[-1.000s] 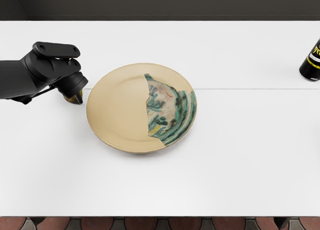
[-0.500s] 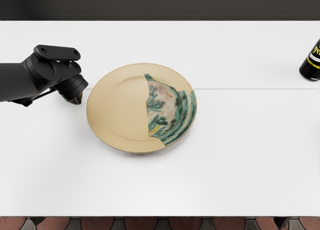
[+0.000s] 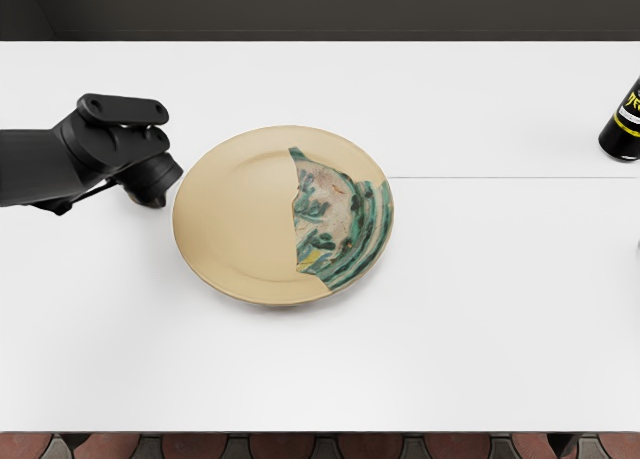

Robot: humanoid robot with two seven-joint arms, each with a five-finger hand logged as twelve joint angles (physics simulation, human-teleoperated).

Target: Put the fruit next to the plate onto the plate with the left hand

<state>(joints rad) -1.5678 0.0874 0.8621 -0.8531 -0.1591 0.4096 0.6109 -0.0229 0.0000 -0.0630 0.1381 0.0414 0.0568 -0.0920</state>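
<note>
A tan plate (image 3: 235, 219) with a green and white painted patch on its right half lies in the middle of the white table. My left hand (image 3: 148, 175) comes in from the left and sits just off the plate's left rim. Its black fingers are curled tightly downward around the fruit. The fruit itself is hidden inside the fist in the head view. Nothing lies on the plate.
A black bottle (image 3: 622, 129) with a yellow label stands at the far right edge of the table. A thin seam crosses the white tabletop (image 3: 480, 309) behind the plate.
The left hand has crept to the right, closer to the plate's rim. The yellowish tip of the fruit that showed under the fingers is now covered by them.
</note>
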